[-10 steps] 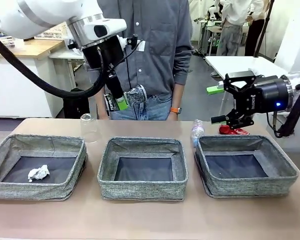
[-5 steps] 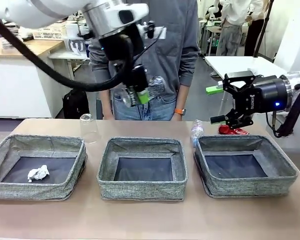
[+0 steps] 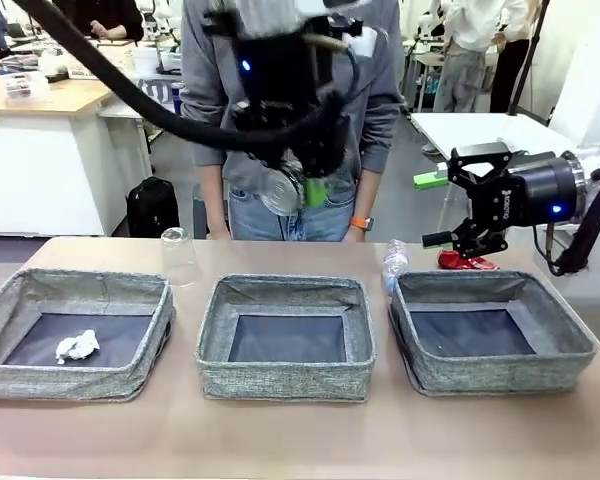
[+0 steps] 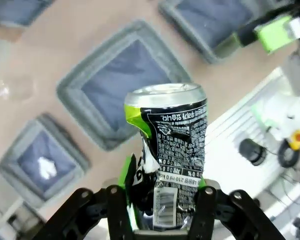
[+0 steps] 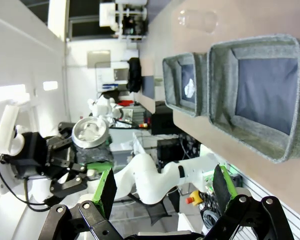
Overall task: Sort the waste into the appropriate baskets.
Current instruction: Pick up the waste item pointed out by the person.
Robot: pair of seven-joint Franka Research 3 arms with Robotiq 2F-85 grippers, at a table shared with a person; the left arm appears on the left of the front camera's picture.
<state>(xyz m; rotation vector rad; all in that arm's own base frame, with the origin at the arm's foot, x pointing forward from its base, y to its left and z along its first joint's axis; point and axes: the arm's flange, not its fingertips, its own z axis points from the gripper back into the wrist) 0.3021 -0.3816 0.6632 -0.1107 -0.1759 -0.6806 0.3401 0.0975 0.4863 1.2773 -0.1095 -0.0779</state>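
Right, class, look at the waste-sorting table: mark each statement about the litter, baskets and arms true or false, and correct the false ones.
1. The crumpled tissue lies in the left basket. True.
2. The left arm's jaws are open and empty. False: they are shut on the dark can, held high over the table.
3. The water bottle lies in the right basket. False: it sits on the table between the middle basket and the right basket.
4. The right arm's jaws stand open, holding nothing. True.
5. The clear cup sits on the table behind the left basket. True.
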